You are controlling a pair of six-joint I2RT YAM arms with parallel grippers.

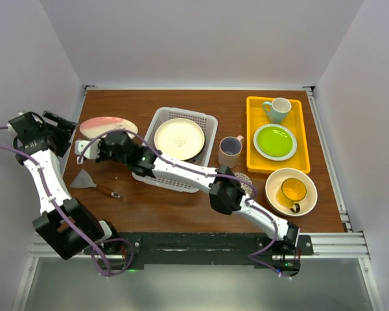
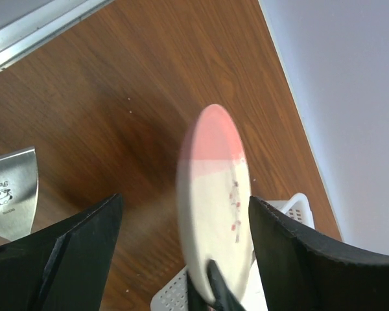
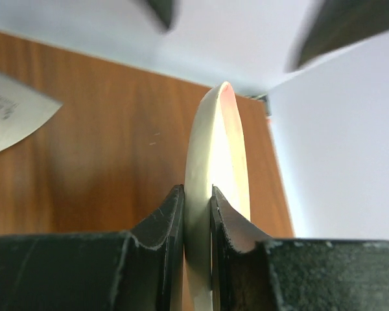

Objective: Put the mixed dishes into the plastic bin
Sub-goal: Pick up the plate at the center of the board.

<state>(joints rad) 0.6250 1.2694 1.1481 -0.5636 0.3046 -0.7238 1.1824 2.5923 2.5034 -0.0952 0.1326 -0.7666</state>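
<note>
Along the near right of the table, the large cream bowl (image 1: 275, 181) sits out in the open with the yellow mug (image 1: 293, 192) inside it, and just beyond it the small patterned bowl (image 1: 246, 176) peeks from behind my right arm; none of these are in yet. A little further, the beige mug (image 1: 230, 153) stands just beside the right wall of the plastic bin (image 1: 188, 111), outside it. The bin holds one cream plate (image 1: 179, 139) lying flat on a darker dish, the only pieces I count as done. Left of the bin, my right gripper (image 3: 196, 194) is clamped narrow on the rim of the pink-and-cream plate (image 2: 211, 194), which looks lifted off the wood and tilted, not yet over the bin. My left gripper (image 2: 185, 202) stands wide apart, the plate ahead between its jaws, touching nothing I can see. At the back right, a teal mug (image 1: 277, 110) and a green plate (image 1: 275, 141) rest on the yellow tray (image 1: 253, 162). I judge the task early: two in, one in hand, at least four left
</note>
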